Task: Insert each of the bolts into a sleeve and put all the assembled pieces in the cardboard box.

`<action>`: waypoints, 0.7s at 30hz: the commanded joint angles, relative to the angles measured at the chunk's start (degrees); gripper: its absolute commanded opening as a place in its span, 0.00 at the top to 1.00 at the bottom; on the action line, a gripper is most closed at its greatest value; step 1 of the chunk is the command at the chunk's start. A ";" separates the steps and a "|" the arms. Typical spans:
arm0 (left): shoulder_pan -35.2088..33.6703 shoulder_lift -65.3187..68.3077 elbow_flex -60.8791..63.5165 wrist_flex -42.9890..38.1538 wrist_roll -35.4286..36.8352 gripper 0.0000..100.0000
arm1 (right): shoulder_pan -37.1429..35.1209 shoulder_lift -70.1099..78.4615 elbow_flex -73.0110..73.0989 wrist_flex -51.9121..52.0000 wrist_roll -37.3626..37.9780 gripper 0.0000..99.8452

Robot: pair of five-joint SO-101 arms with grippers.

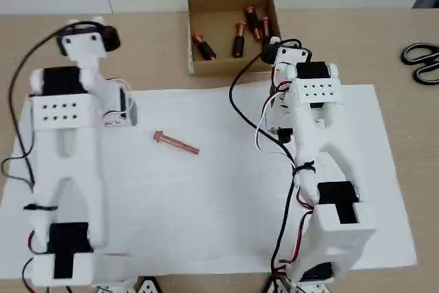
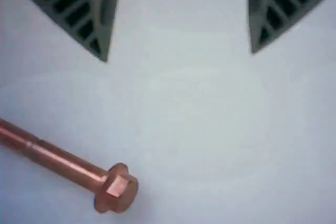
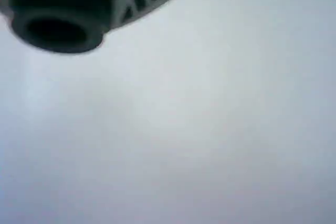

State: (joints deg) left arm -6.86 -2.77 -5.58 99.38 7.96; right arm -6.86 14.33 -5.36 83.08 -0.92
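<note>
copper bolt (image 1: 176, 143), black sleeve (image 3: 58, 31), white sheet (image 1: 206, 204)

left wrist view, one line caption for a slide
Open left gripper above white paper, a copper-coloured hex-head bolt lying nearby.

A pale wooden surface (image 1: 384, 39) carries a wide sheet of white paper (image 1: 226, 211). A copper bolt (image 1: 176, 143) lies flat on the paper just beside the left pincer (image 2: 178, 51), its head nearest the pincer. Farther out from that pincer, an open cardboard box (image 1: 226, 66) sits on the bare wood. Black-handled scissors (image 1: 422, 60) lie well apart at the surface's edge.
</note>
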 commanded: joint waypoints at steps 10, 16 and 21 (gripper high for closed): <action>11.08 0.53 6.29 0.97 1.67 0.88 | 0.04 -13.93 -2.99 -0.04 3.87 0.99; 10.73 4.84 7.43 -4.57 16.18 0.87 | -0.04 -16.22 -1.76 0.13 4.31 0.99; 12.84 8.88 7.16 -3.08 22.07 0.84 | -0.13 -16.13 -0.88 0.04 3.96 0.99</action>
State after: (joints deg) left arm 4.40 5.76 1.71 95.34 27.12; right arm -6.86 1.58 -5.36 83.08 2.95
